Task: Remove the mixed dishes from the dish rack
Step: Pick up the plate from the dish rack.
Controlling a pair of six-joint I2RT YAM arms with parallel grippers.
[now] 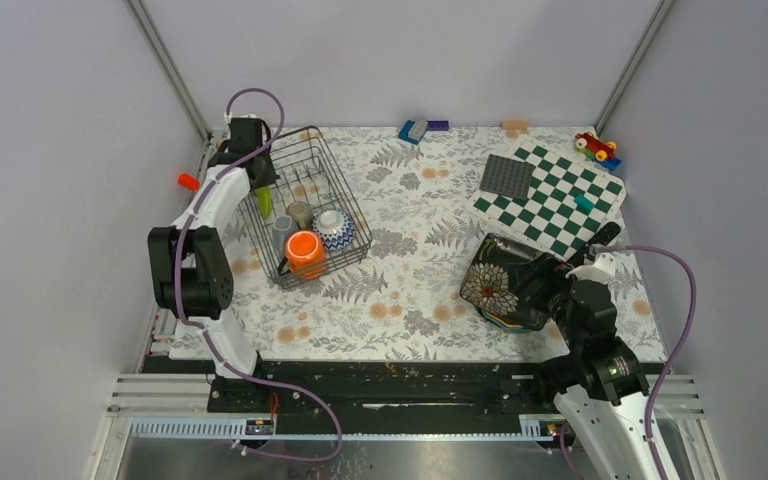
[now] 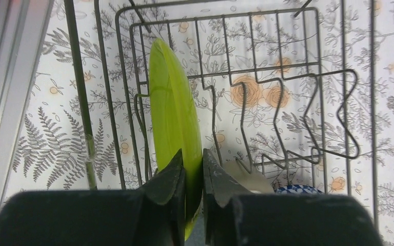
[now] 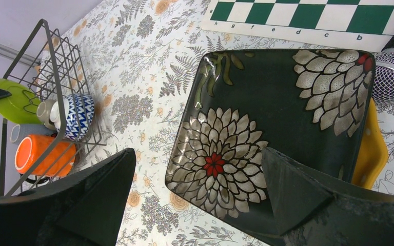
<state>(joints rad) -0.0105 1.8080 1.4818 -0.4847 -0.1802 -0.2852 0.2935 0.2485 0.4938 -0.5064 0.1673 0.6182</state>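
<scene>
The dish rack stands at the left of the table. My left gripper reaches into its far left part and is shut on the rim of an upright lime-green plate, one finger on each side. An orange mug, a patterned bowl and a grey cup lie in the rack's near end. The black floral square plate lies on the table at the right, on top of a yellow plate. My right gripper is open and empty above the black plate.
The green-white chequered board with a dark studded square lies behind the plates. Small toys and a blue block sit along the back edge. A mesh-topped object lies beside the black plate.
</scene>
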